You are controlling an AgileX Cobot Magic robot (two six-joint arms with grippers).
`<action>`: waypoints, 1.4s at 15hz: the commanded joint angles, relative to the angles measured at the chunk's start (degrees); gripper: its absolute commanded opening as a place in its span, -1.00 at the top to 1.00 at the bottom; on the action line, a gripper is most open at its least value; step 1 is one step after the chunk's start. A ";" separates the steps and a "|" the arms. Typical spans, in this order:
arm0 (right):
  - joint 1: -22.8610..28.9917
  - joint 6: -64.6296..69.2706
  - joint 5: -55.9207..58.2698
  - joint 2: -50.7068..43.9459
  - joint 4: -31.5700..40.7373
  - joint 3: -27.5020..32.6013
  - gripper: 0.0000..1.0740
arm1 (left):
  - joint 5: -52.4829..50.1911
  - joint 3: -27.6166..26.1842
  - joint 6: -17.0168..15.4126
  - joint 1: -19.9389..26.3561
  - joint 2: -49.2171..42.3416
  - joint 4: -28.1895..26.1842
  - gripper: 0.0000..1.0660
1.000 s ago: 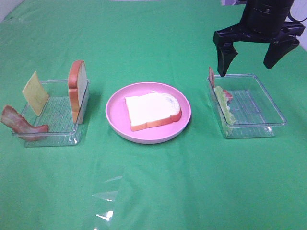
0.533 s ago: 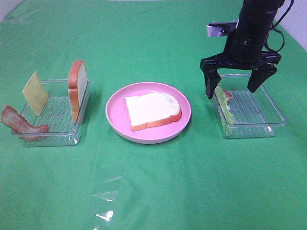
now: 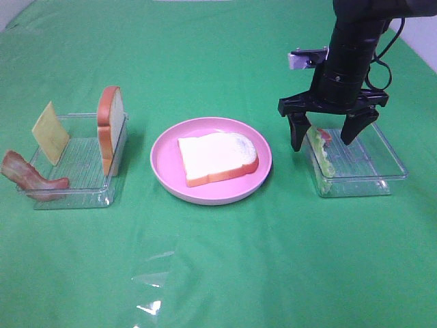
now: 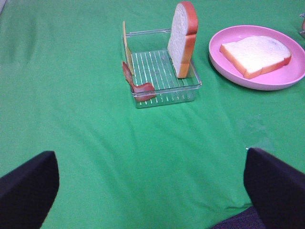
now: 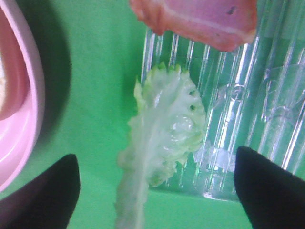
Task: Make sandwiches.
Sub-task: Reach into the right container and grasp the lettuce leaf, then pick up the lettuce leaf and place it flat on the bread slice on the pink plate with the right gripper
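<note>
A white bread slice (image 3: 218,157) lies flat on the pink plate (image 3: 164,164). My right gripper (image 3: 322,140) hangs open low over the right clear tray (image 3: 369,174), one finger on each side of the ruffled green lettuce (image 3: 321,156) that leans on the tray's left wall. In the right wrist view the lettuce (image 5: 162,129) sits between the fingertips (image 5: 271,191) without touching them, with a bacon strip (image 5: 195,19) beyond it. The left tray (image 3: 82,184) holds an upright bread slice (image 3: 111,130), a cheese square (image 3: 50,133) and a bacon strip (image 3: 31,179). My left gripper (image 4: 152,195) stays open, well short of that tray (image 4: 162,67).
Green cloth covers the whole table. Its wide front area shows only a few creases with glare (image 3: 150,287). The pink plate (image 5: 19,119) edge lies close beside the lettuce in the right wrist view. The right arm stands above the back of the right tray.
My right gripper has come down and moved left from above the right tray's far side to straddle the lettuce, its jaws a little narrower. The left arm has not moved.
</note>
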 commanded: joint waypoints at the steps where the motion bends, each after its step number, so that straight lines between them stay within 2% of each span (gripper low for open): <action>1: 0.00 0.46 0.00 0.34 -0.46 0.34 -0.05 | 0.00 0.06 -0.29 0.17 0.06 0.00 -0.87; 4: 0.00 1.20 0.34 0.34 -0.86 0.34 0.79 | 0.00 0.06 -0.29 0.17 0.06 0.00 -0.87; 5: 0.00 0.80 0.29 0.34 -0.86 0.34 0.97 | 0.00 0.06 -0.29 0.17 0.06 0.00 -0.87; 9: 0.00 0.17 1.26 0.34 -1.20 0.11 1.00 | 0.00 0.06 -0.29 0.17 0.06 0.00 -0.87; 13: 0.00 -0.29 7.10 -2.12 -4.41 -2.81 1.00 | 0.00 0.06 -0.29 0.17 0.06 0.00 -0.87; 18: 0.00 -2.12 14.67 -7.28 -4.93 -8.71 1.00 | 0.00 0.06 -0.29 0.17 0.06 0.00 -0.87; 19: 0.00 -2.12 14.67 -10.83 -4.93 -10.54 1.00 | 0.00 0.06 -0.29 0.17 0.06 0.00 -0.87; 21: 0.00 -2.12 14.67 -12.78 -4.98 -10.71 1.00 | 0.00 0.06 -0.29 0.17 0.06 0.00 -0.87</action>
